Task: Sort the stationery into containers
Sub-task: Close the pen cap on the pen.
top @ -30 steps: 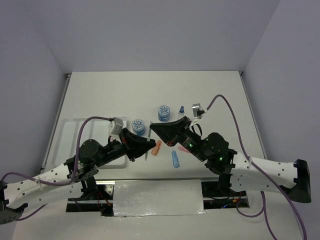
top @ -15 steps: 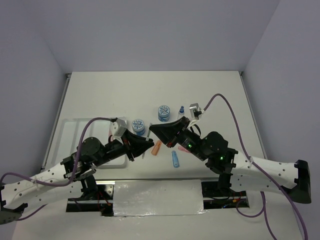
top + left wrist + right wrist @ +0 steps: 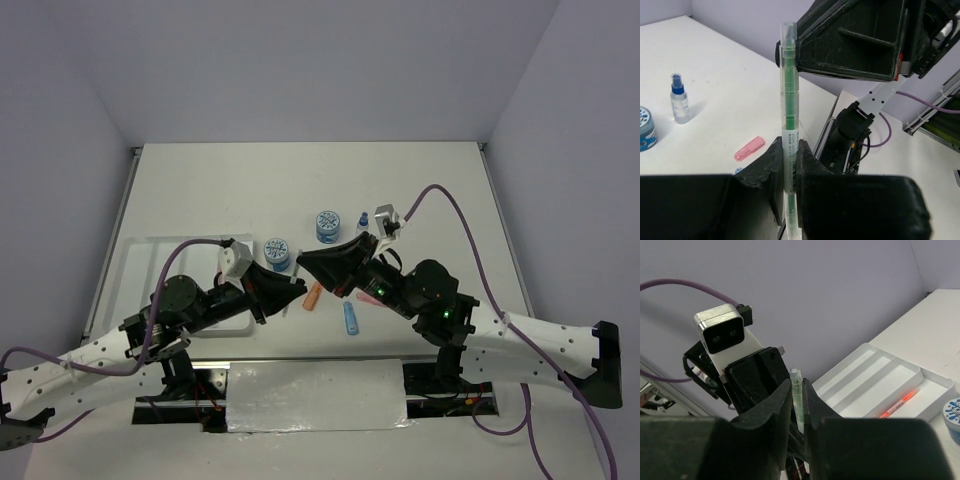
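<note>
A thin green pen [image 3: 790,100] stands upright in my left gripper [image 3: 790,146], which is shut on its lower part. The pen's top end [image 3: 797,387] sits between the fingers of my right gripper [image 3: 797,383], which are opening. In the top view the two grippers meet tip to tip above the table, left [image 3: 291,288] and right [image 3: 304,263]. The white divided tray [image 3: 140,262] lies to the left. An orange pen [image 3: 897,402] rests in one of its compartments.
Two blue-and-white pots [image 3: 278,252] [image 3: 327,224] and a small blue-capped bottle [image 3: 363,219] stand behind the grippers. An orange marker [image 3: 314,297], a pink eraser [image 3: 749,148] and a blue marker [image 3: 350,318] lie on the table beneath them.
Both grippers have shifted slightly to the left, the left arm drawing back a little. The green pen stays between them.
</note>
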Tool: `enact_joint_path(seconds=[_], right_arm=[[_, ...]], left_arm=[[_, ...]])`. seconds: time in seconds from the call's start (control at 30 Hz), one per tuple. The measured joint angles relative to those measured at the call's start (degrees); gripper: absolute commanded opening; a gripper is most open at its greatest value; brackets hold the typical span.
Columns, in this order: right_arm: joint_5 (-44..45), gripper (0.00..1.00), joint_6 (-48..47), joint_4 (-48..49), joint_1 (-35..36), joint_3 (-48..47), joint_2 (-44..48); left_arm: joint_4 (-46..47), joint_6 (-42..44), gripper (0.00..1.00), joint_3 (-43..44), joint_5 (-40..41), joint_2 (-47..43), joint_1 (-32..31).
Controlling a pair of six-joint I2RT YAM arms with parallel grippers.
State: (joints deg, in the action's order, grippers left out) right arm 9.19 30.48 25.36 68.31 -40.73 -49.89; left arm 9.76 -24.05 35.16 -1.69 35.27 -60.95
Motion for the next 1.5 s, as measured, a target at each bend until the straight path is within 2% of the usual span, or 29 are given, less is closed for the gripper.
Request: enact_joint_path(seconds=[0.23, 0.3, 0.5, 0.57, 0.67, 0.8, 0.83, 1.0, 1.03, 1.1, 1.13, 1.23, 1.5], right_arm=[[-2.78, 0.27, -0.7, -4.85, 0.57, -1.46, 0.24], [-3.26, 0.34, -0.96, -6.69, 0.63, -1.57, -0.02], [-4.22, 0.35, -1.73, -9.22, 0.7, -2.32, -0.28], [-4.83, 0.4, -1.84, -9.16, 0.7, -2.56, -0.33], [-5.88, 0.4, -1.81, -9.14, 0.7, -2.69, -0.7], [-6.88, 0.33, -1.73, -9.14, 0.72, -2.67, -1.53], [-6.97, 0.27, -1.64, -9.05, 0.72, -2.69, -1.7], [-6.78, 0.14, -2.32, -9.2, 0.68, -2.78, -1.9], [-6.58, 0.09, -2.86, -9.22, 0.66, -2.8, -1.99], [-6.47, 0.04, -3.45, -9.75, 0.66, -3.13, -2.01], [-6.36, 0.01, -3.85, -10.19, 0.66, -3.39, -2.03], [-6.03, 0.0, -5.05, -11.89, 0.66, -4.59, -2.1], [-6.38, 0.0, -8.7, -18.25, 0.83, -9.79, -3.89]], left_arm=[[5.57, 0.07, 0.0, -2.58, -3.3, 0.37, 0.0], [6.14, 0.04, 0.0, -3.23, -3.85, 0.61, 0.0], [7.08, -0.04, 0.0, -3.67, -4.83, 0.35, 0.0], [7.15, -0.11, 0.0, -3.67, -4.57, -0.2, 0.0], [7.26, -0.2, 0.0, -3.67, -3.39, -1.05, 0.0], [7.43, -0.37, 0.0, -3.67, -2.05, -1.29, 0.0], [7.39, -0.42, 0.0, -3.67, -1.97, -1.18, 0.0], [7.58, -1.75, 0.0, -3.67, -1.88, 0.17, 0.0], [7.61, -1.92, 0.01, -3.67, -1.81, 0.31, 0.04], [7.78, -2.01, 0.1, -3.65, -1.9, 0.57, 0.09], [7.98, -1.99, 0.21, -3.61, -2.01, 0.83, 0.17], [7.8, -1.64, 0.41, -2.8, -2.75, 1.66, 0.46], [2.89, -1.16, 0.43, -0.92, -6.34, 3.3, 0.09]])
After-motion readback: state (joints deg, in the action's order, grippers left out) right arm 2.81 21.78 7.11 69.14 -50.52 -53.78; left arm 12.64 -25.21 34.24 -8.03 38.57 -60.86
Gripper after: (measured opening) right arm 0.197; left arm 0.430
